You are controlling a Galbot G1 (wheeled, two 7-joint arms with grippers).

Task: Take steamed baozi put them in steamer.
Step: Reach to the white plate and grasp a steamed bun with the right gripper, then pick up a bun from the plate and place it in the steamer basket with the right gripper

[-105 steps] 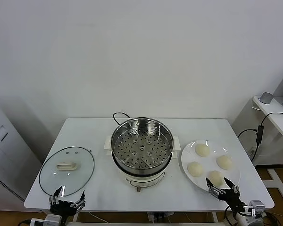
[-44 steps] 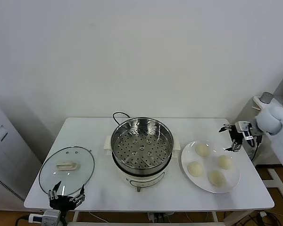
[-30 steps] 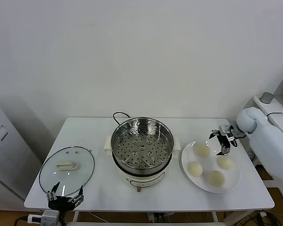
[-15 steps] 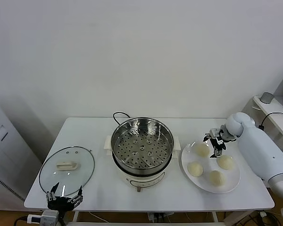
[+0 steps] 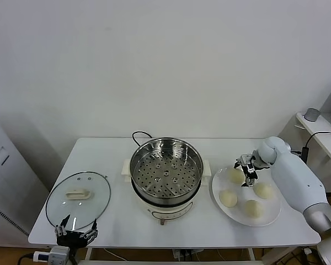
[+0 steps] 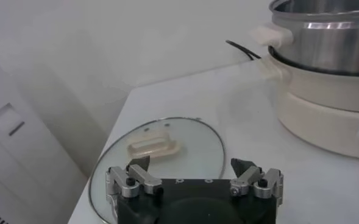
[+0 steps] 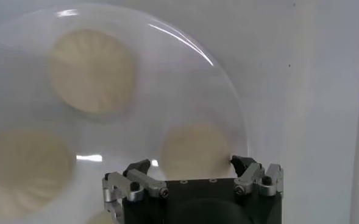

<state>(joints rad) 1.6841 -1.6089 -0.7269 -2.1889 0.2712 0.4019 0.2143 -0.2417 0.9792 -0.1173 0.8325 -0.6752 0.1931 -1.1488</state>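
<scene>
Four steamed baozi (image 5: 243,191) lie on the white plate (image 5: 272,212), right of the empty steamer (image 5: 165,172); the right gripper (image 5: 246,168) hovers above the far-left bun, fingers apart; the left gripper (image 5: 74,236) waits, fingers spread, near the glass lid (image 5: 78,197).

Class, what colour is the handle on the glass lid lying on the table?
Cream-white, the handle on the glass lid; it shows best in the left wrist view.

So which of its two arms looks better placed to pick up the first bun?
The right one. Its open tool hangs just above the far-left bun on the white plate. The left tool, also open, is parked at the table's near edge by the glass lid, across the steamer from the buns.
</scene>
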